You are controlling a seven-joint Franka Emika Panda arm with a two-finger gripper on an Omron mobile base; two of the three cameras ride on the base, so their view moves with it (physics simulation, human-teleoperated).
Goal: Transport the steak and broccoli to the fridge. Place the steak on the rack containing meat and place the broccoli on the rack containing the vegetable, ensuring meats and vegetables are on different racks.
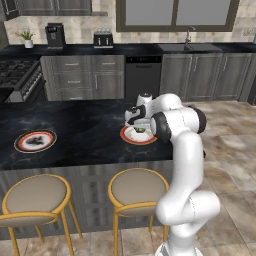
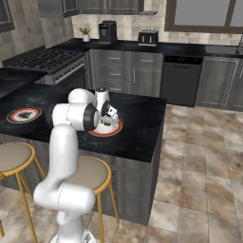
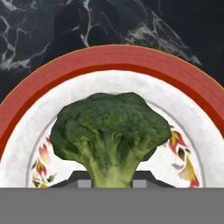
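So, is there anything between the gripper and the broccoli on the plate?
No. In the hand view the broccoli lies right above the fingertips, its stem reaching down between them, with just the red-rimmed plate beneath.

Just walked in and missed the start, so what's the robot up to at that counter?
The white arm is bent low over a red-rimmed plate on the black marble island counter. Its hand hangs right above the broccoli, which lies on the plate with its stem pointing toward the fingers. Whether the hand has closed on the stem cannot be told. A second plate sits farther along the counter, holding something dark I can't make out.
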